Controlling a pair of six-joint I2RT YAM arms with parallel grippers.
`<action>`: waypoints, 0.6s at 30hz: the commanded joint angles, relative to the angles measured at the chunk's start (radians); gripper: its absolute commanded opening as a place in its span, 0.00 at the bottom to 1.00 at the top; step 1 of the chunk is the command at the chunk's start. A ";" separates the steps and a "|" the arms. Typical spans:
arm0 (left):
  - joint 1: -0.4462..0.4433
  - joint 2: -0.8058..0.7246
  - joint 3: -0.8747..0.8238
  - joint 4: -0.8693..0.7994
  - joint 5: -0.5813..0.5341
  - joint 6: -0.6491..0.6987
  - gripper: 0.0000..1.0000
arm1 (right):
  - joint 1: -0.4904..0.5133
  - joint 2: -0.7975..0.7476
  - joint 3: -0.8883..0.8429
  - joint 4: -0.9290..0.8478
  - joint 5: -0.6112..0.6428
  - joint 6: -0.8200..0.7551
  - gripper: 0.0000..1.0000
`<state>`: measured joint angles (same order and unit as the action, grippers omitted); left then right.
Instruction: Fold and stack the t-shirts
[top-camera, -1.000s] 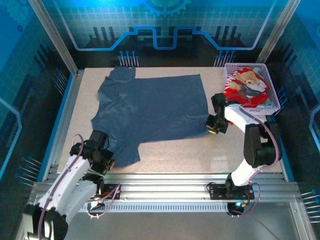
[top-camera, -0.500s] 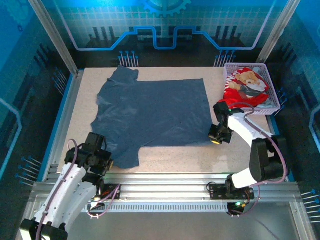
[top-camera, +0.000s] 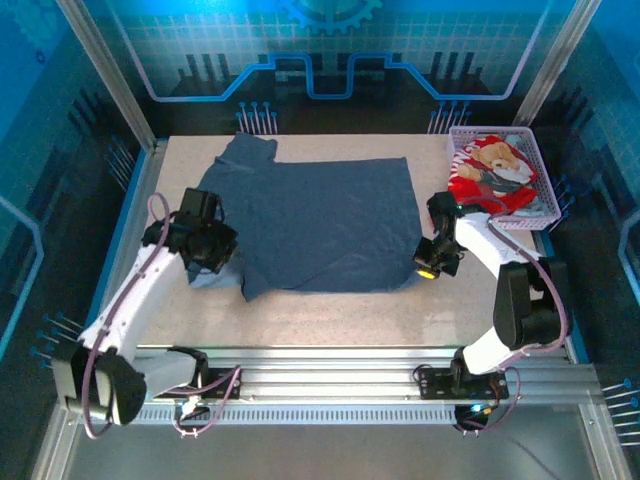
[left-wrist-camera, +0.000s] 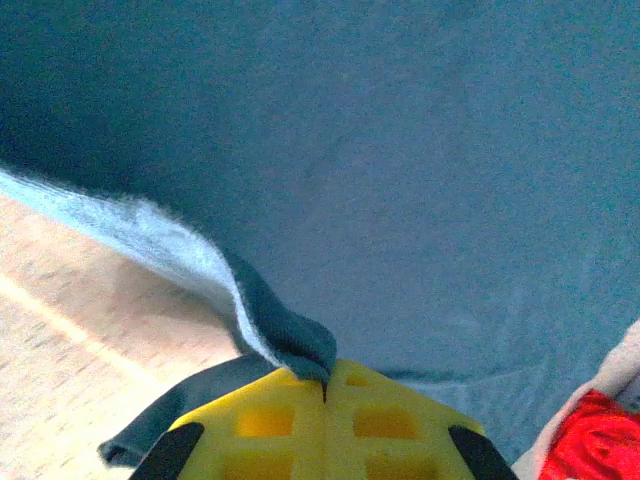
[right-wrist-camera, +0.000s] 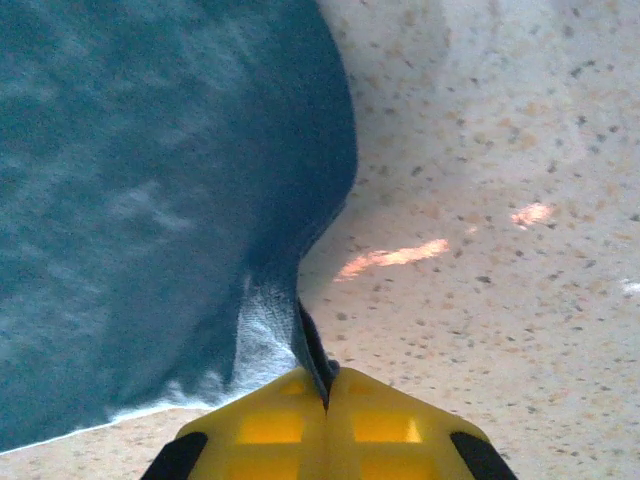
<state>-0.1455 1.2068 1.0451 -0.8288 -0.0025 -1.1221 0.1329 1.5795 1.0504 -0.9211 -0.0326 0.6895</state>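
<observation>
The slate-blue t-shirt lies spread across the middle of the table, its near-left part folded in over the body. My left gripper is shut on that folded edge, and the left wrist view has the cloth pinched between the yellow fingers of the gripper. My right gripper is shut on the shirt's near-right corner; in the right wrist view the hem runs into the closed gripper. The red teddy-bear t-shirt sits crumpled in the basket and also shows as a red patch.
The lilac mesh basket stands at the far right corner of the speckled table. Metal frame posts and blue panels wall the table on three sides. Bare tabletop runs between the shirt's near hem and the front rail.
My left gripper has carried the near-left sleeve from the table's front edge straight away, folding it onto the shirt. The right gripper has barely shifted, still holding the corner.
</observation>
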 joint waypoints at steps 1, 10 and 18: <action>0.050 0.110 0.114 0.073 0.001 0.116 0.00 | -0.029 0.063 0.102 -0.033 -0.047 0.035 0.00; 0.145 0.318 0.323 0.085 0.027 0.236 0.00 | -0.059 0.233 0.332 -0.065 -0.028 0.053 0.00; 0.179 0.437 0.451 0.080 0.036 0.284 0.00 | -0.065 0.376 0.497 -0.090 -0.013 0.064 0.00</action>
<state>0.0185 1.6119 1.4456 -0.7456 0.0151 -0.8860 0.0814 1.9152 1.4902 -0.9680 -0.0593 0.7376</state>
